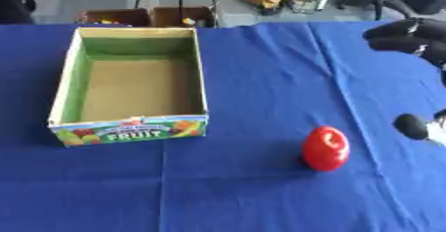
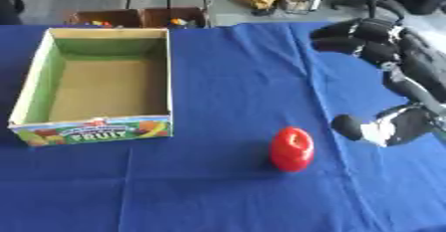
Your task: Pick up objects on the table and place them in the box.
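In the left eye view, an open cardboard fruit box (image 1: 131, 126) is seen on the blue tablecloth (image 1: 261, 186), with a red apple (image 1: 326, 148) lying well to its right.

In the right eye view, the right hand (image 2: 370, 39) is seen with its fingers bent above the cloth, just right of the apple, holding nothing.

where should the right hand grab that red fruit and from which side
Judging by its pose, around the widest middle of the red fruit, coming from its right. It stands upright and alone on the blue cloth, and the right hand hangs just right of it.
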